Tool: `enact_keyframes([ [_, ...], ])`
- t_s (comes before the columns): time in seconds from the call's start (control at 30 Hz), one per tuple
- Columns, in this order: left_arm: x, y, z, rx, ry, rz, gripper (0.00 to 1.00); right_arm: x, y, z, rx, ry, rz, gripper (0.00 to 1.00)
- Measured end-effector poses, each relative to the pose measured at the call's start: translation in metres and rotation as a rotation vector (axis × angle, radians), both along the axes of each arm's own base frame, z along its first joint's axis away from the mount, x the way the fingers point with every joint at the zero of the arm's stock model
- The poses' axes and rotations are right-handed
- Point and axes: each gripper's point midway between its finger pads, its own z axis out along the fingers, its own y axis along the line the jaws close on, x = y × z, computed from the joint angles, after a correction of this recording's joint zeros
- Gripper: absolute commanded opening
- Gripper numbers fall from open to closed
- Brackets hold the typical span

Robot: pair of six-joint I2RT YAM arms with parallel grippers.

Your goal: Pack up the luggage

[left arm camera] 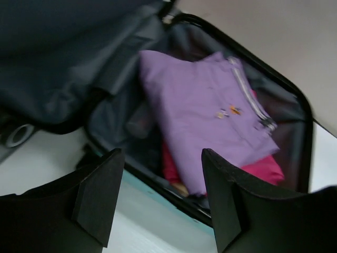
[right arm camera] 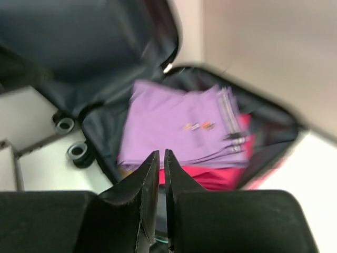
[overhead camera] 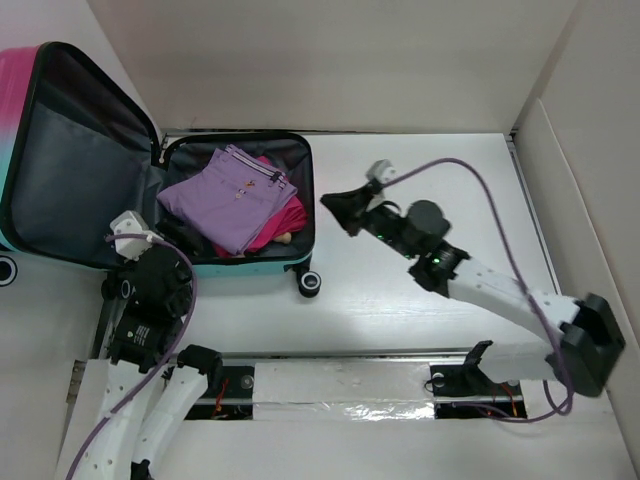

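Note:
The luggage (overhead camera: 70, 170) lies open at the far left, pink-to-teal lid propped up and dark grey lining showing. In its base lie a folded purple garment (overhead camera: 232, 195) on a folded magenta cloth (overhead camera: 278, 222). My left gripper (overhead camera: 172, 258) is open and empty, over the base's near teal edge; in the left wrist view its fingertips (left arm camera: 100, 195) frame that edge, with the garment (left arm camera: 205, 116) beyond. My right gripper (overhead camera: 335, 207) is shut and empty, just right of the luggage's right rim. In the right wrist view it (right arm camera: 161, 158) points at the garment (right arm camera: 179, 126) and cloth (right arm camera: 221, 176).
A black wheel (overhead camera: 310, 284) sticks out at the luggage's near right corner, another at the far left (overhead camera: 5, 268). White walls enclose the table at the back and right (overhead camera: 560, 190). A metal rail (overhead camera: 340, 385) runs along the near edge between the arm bases.

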Motion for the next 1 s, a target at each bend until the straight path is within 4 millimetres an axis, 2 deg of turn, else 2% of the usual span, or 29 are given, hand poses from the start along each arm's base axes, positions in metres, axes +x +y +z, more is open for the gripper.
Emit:
enact_keyframes([
  [0.07, -0.01, 0.019, -0.01, 0.015, 0.04, 0.108, 0.56, -0.006, -0.035, 0.018, 0.033, -0.048, -0.042, 0.19],
  [0.13, -0.016, 0.031, -0.012, 0.028, 0.046, 0.183, 0.59, -0.002, -0.073, 0.021, 0.039, -0.064, -0.11, 0.21],
  [0.23, -0.015, 0.037, -0.018, 0.031, 0.073, 0.242, 0.65, 0.015, -0.121, 0.005, 0.014, -0.039, -0.221, 0.22],
  [0.33, 0.002, 0.043, -0.04, 0.049, 0.185, 0.297, 0.69, 0.027, -0.152, -0.019, -0.007, 0.023, -0.284, 0.25],
  [0.4, 0.006, 0.063, -0.056, 0.05, 0.259, 0.369, 0.7, 0.03, -0.158, -0.031, -0.022, 0.059, -0.278, 0.26],
  [0.5, -0.001, 0.102, -0.073, 0.023, 0.337, 0.502, 0.72, 0.031, -0.157, -0.04, -0.038, 0.092, -0.253, 0.27],
  [0.6, -0.004, 0.115, -0.076, 0.006, 0.344, 0.551, 0.73, 0.03, -0.149, -0.052, -0.06, 0.125, -0.204, 0.28],
  [0.8, -0.005, 0.125, -0.073, 0.026, 0.345, 0.604, 0.77, 0.025, -0.134, -0.073, -0.104, 0.185, -0.13, 0.29],
  [0.9, -0.009, 0.153, -0.071, 0.009, 0.382, 0.706, 0.76, 0.02, -0.126, -0.072, -0.116, 0.179, -0.103, 0.29],
  [1.0, -0.014, 0.184, -0.079, -0.025, 0.437, 0.809, 0.74, 0.021, -0.124, -0.07, -0.122, 0.172, -0.099, 0.29],
])
